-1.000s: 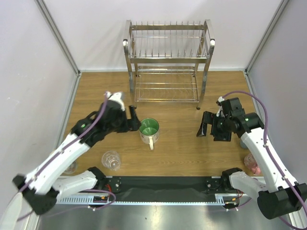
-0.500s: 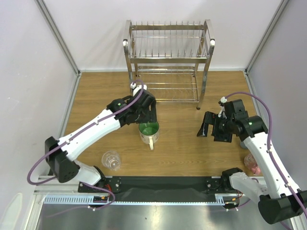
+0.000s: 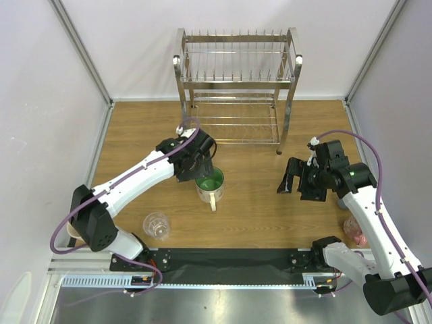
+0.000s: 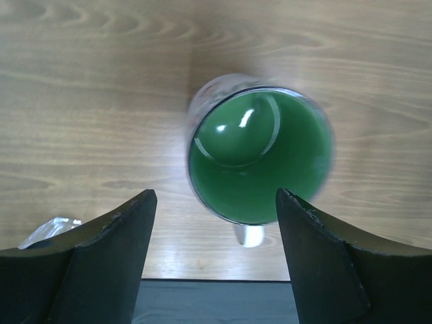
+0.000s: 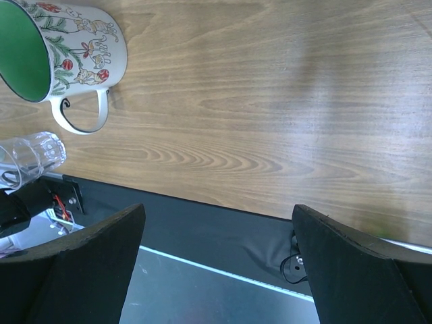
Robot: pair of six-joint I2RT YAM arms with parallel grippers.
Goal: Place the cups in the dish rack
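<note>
The cream mug with the green inside point(image 3: 210, 183) stands upright on the wooden table, handle toward the near edge. My left gripper point(image 3: 196, 169) is open and hovers just over its far-left rim. In the left wrist view the mug point(image 4: 260, 152) fills the space ahead of the open gripper point(image 4: 214, 196). My right gripper point(image 3: 290, 177) is open and empty to the mug's right, apart from it. The dish rack point(image 3: 236, 74) stands empty at the back. The clear glass tumbler point(image 3: 156, 225) stands near the front left. The pink mug point(image 3: 354, 231) is partly hidden by my right arm. The light blue cup is mostly hidden by my right arm.
The right wrist view shows the mug point(image 5: 61, 47), the tumbler point(image 5: 30, 158) and the black strip point(image 5: 202, 229) along the table's near edge. A pale shape point(image 3: 72, 233) peeks out behind my left arm's elbow. Grey walls close in both sides.
My left arm has come down closer to the green-lined mug and now hangs above it. My right arm has barely moved.
</note>
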